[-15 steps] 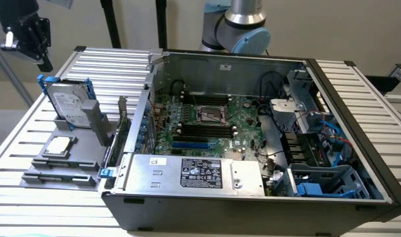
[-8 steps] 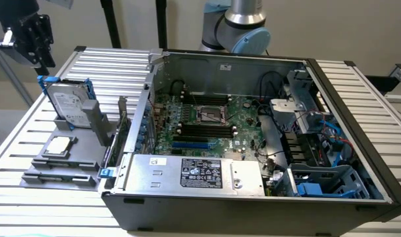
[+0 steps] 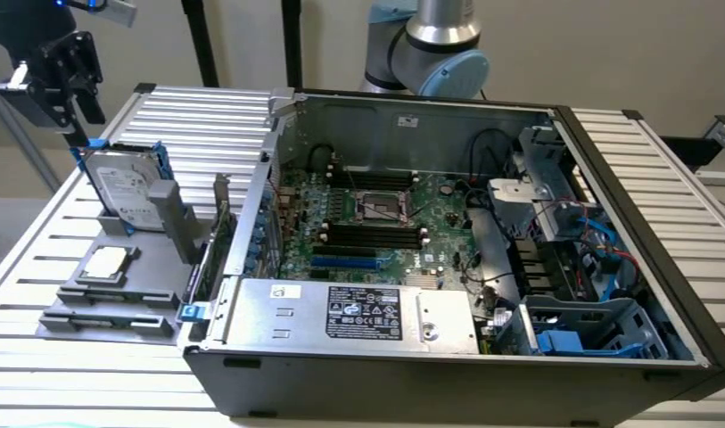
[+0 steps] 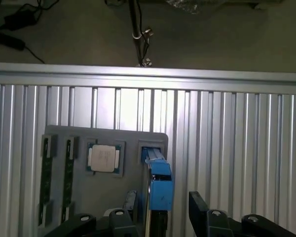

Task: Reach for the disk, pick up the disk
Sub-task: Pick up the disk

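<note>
Disk (image 3: 127,192) is stood on edge in a slot at one end of the grey holder (image 3: 160,308), with its white label facing out and blue rails seen down both side edges. In the wrist view the disk (image 4: 160,190) is seen edge-on, blue rail uppermost.

Gripper (image 3: 83,125) is held just above the holder's disk slot. In the wrist view the gripper (image 4: 158,212) is spread wide, with one finger (image 4: 119,217) on each side of the disk's top rail and a gap on both sides, so nothing is grasped. From the exterior view, contact between a fingertip and the rail's corner cannot be judged.

A processor chip (image 3: 106,263) is seated in a square recess in the middle of the holder, also seen from the wrist (image 4: 103,158). Two long modules (image 4: 46,173) are laid in slots at the holder's end opposite the disk.

The holder is set on a slatted aluminium table (image 3: 195,107). An open computer case (image 3: 457,370) is placed just beside the holder, on the exterior view's right, with the motherboard (image 3: 374,223) exposed and a silver box with black label (image 3: 350,312) at its near edge.
</note>
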Available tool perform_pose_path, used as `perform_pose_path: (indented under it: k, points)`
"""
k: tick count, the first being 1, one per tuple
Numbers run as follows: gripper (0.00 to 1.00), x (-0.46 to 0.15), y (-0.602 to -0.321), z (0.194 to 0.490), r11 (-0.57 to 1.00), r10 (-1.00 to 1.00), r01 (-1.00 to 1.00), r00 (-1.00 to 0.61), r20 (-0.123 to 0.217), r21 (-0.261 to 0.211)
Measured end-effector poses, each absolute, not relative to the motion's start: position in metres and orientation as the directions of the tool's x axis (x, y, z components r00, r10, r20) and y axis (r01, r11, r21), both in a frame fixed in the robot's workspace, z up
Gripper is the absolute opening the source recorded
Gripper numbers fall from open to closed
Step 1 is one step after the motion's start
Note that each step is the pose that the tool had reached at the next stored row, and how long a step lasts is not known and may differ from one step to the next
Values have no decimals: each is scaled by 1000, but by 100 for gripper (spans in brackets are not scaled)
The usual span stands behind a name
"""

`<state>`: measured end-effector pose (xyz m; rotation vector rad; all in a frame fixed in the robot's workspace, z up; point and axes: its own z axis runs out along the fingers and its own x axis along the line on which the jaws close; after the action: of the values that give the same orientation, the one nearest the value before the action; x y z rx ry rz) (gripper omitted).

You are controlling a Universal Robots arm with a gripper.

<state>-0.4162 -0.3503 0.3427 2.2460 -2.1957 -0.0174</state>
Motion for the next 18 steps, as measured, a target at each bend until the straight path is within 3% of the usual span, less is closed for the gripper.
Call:
perform_pose_path:
  k: [18]
  points:
    - [54, -415, -351, 320, -19, -1000, -1000, 19, -8, 19]
